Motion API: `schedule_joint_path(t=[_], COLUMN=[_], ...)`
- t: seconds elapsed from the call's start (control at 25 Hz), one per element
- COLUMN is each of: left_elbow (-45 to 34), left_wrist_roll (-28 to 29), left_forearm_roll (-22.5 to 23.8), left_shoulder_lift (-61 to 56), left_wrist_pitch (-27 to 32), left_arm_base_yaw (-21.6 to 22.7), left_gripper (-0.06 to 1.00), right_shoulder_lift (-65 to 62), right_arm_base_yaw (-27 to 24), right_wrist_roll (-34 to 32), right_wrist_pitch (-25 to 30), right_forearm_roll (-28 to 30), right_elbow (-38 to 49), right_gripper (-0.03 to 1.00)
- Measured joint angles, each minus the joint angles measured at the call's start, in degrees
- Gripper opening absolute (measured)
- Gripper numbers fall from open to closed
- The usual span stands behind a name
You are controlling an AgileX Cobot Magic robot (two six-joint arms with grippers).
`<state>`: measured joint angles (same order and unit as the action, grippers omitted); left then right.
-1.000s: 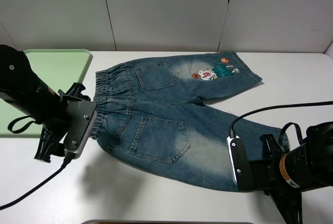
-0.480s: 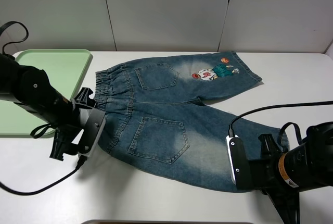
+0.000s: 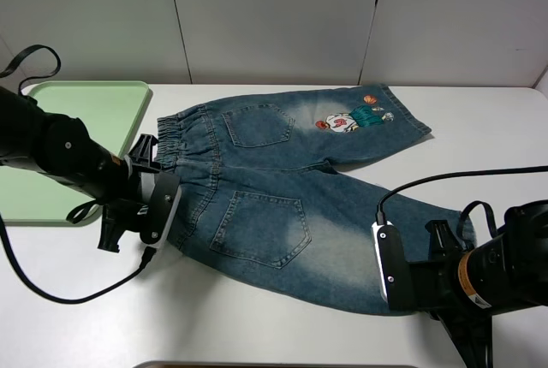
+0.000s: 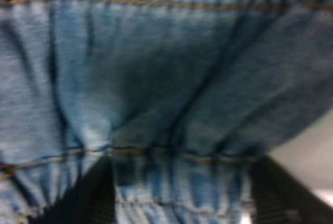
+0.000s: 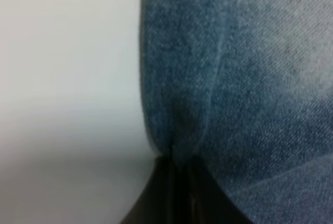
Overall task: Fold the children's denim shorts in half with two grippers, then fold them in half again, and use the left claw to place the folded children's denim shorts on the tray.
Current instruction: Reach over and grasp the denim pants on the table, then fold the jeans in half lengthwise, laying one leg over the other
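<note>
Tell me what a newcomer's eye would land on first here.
The faded denim shorts lie spread across the white table, a bright cartoon patch on the far leg. The left hand sits at the waistband, the right hand pinches the near leg's hem, and a pale-green tray lies at far left.

Tray [image 3: 94,103] runs off the left edge, near right corner hidden behind the left arm [image 3: 60,150]; denim shorts [image 4: 166,78] blur up close.
</note>
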<state>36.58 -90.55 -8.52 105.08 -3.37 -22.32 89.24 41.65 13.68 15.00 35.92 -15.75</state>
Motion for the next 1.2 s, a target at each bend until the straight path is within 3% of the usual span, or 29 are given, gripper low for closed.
schedule_joint_path(t=[0.04, 0.16, 0.24, 0.52, 0.92, 1.08, 1.2], left_elbow=[0.00, 0.00, 0.12, 0.88, 2.18, 3.49, 3.74], left_wrist_roll=[0.00, 0.00, 0.68, 9.00, 14.87, 19.11, 25.81], left_forearm_roll=[0.00, 0.00, 0.00, 0.00, -5.47, -3.62, 0.20], left_shoulder_lift=[0.38, 0.42, 0.42, 0.01, -8.59, -13.89, -17.55], left_wrist_pitch=[0.84, 2.69, 3.37, 9.91, 34.20, 41.78, 44.23], left_arm_base_yaw=[0.00, 0.00, 0.00, 0.00, 0.00, 0.00, 0.00], left_gripper=[0.35, 0.15, 0.08, 0.08, 0.07, 0.07, 0.07], right_shoulder_lift=[0.00, 0.00, 0.00, 0.00, 0.24, 0.31, 0.37], right_arm_base_yaw=[0.00, 0.00, 0.00, 0.00, 0.00, 0.00, 0.00], right_wrist_roll=[-0.19, -0.38, -0.51, -1.74, -12.76, -16.07, -19.76], right_wrist_pitch=[-0.06, -0.06, -0.06, -0.16, 10.24, 15.21, 18.56], right_forearm_roll=[-0.04, -0.04, -0.04, -0.06, -0.35, 0.02, 1.94], right_elbow=[0.00, 0.00, 0.00, 0.00, -8.35, -12.62, -16.41], right_gripper=[-0.03, -0.03, -0.03, -0.03, -0.03, -0.03, -0.03])
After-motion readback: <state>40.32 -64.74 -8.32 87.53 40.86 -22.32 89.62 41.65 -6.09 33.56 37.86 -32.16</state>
